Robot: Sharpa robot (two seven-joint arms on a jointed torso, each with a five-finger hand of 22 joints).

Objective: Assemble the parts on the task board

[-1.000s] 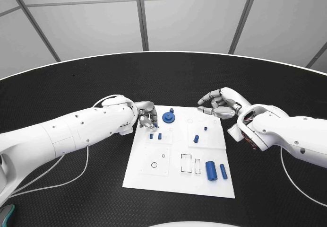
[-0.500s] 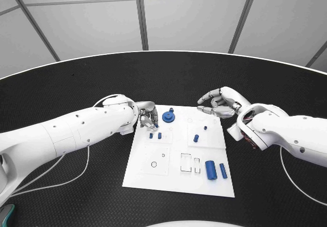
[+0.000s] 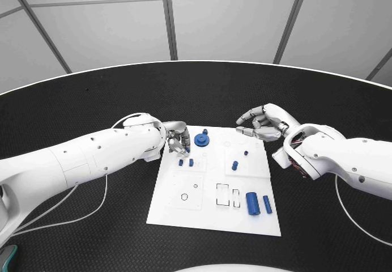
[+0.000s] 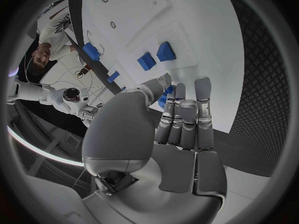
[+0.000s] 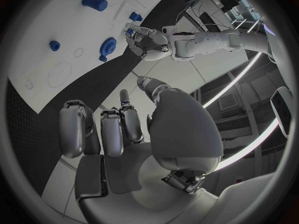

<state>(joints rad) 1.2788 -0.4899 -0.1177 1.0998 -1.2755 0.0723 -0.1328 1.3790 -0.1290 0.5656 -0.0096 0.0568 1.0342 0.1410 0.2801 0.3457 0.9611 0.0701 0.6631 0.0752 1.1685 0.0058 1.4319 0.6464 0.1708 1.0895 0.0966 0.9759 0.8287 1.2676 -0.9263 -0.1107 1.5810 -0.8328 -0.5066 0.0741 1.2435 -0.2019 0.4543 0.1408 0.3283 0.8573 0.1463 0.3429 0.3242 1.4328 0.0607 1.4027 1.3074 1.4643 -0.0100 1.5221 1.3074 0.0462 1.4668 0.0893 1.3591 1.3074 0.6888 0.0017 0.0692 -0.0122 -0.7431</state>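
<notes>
The white task board lies in the middle of the black table. My left hand hovers at the board's far left corner with a small blue part pinched in its fingertips. It is just left of a round blue part and above two small blue pegs standing in the board. My right hand hangs over the far right corner, fingers loosely curled on nothing. Another blue peg stands mid-board. Two blue cylinders lie near the front right.
Rectangular slots and small round holes mark the board's near half. A white cable trails from my left arm across the table. The black table surrounds the board on all sides.
My left hand's fingers have stayed close to the two small pegs. My right hand has barely moved.
</notes>
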